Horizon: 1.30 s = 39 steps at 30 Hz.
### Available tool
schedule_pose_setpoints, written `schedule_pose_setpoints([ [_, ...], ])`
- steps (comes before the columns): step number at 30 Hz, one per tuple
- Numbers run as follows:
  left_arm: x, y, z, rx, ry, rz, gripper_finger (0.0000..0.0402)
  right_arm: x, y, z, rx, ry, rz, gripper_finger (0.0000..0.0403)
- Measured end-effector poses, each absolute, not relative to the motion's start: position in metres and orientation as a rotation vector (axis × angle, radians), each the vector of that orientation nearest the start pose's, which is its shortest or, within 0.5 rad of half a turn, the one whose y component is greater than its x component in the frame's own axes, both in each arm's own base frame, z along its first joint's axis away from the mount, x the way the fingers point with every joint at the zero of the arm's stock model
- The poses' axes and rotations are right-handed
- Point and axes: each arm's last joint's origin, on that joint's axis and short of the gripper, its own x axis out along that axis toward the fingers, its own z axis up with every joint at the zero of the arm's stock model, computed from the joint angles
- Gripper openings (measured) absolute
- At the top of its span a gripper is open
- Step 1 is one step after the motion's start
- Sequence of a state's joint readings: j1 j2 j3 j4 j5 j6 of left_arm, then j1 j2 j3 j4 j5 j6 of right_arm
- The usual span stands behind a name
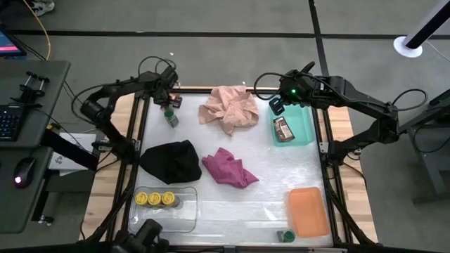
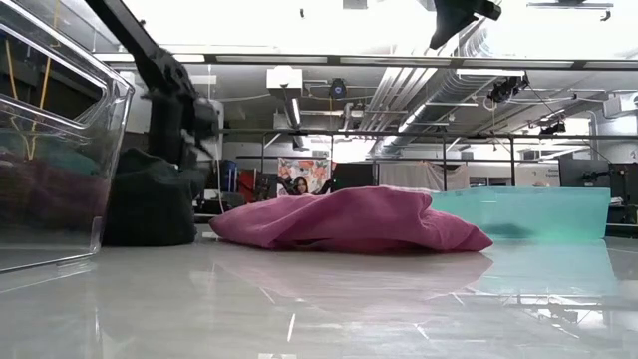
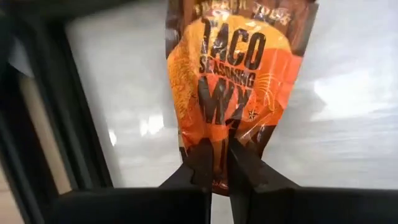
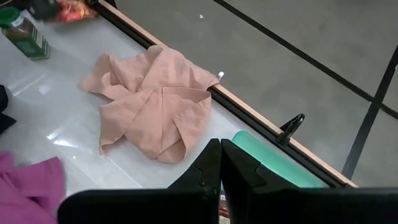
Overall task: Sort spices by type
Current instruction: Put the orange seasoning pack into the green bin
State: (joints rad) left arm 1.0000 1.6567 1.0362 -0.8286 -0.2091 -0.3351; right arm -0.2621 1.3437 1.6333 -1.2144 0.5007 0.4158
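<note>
- At the bottom of the high view, nearest the camera, the clear tray at lower left holds the three yellow-lidded jars in a row; that group looks sorted.
- At the lower right the orange tray lies empty, and a green-lidded jar lies on the table just beside its lower corner, outside it; this one I judge still to be placed.
- In the middle of the frame lie the black cloth and the magenta cloth, neither of them part of the sorting.
- Toward the upper right, the teal tray holds the dark brown packet; the right pincer hangs over the tray's far end, its fingers pressed together on nothing.
- In the upper middle sits the pink cloth; to its left the second green-lidded jar stands loose on the table, unsorted.
- At the upper left, farthest off, the left pincer is closed tight on the lower edge of the orange-red packet, at the table's far left corner; it has not yet joined the brown packet.
- Judged so: jars of one kind and one packet done; one packet in hand, two green jars left.
</note>
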Motion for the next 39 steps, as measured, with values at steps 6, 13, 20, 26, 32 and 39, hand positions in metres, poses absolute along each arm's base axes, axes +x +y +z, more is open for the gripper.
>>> schedule_pose_setpoints([
  [6,0.153,0.233,0.246,-0.718,0.989,1.231,0.0001,0.222,-0.075,0.416,0.195,0.774,-0.9,0.0],
  [13,0.181,0.191,0.308,-0.561,0.784,1.009,0.0001,0.221,-0.078,0.416,0.194,0.78,-0.892,0.0],
  [20,0.257,0.146,0.316,-0.334,0.739,0.659,0.0,0.217,-0.091,0.414,0.182,0.859,-0.71,0.0026],
  [26,0.338,0.125,0.3,-0.167,0.695,0.469,0.0,0.213,-0.102,0.413,0.295,0.857,-0.611,0.0104],
  [32,0.413,0.111,0.293,0.043,0.687,0.403,0.0,0.21,-0.116,0.416,0.532,0.758,-0.564,0.0191],
  [39,0.445,0.108,0.304,0.16,0.639,0.419,0.0,0.195,-0.136,0.414,0.761,0.719,-0.672,0.0231],
])
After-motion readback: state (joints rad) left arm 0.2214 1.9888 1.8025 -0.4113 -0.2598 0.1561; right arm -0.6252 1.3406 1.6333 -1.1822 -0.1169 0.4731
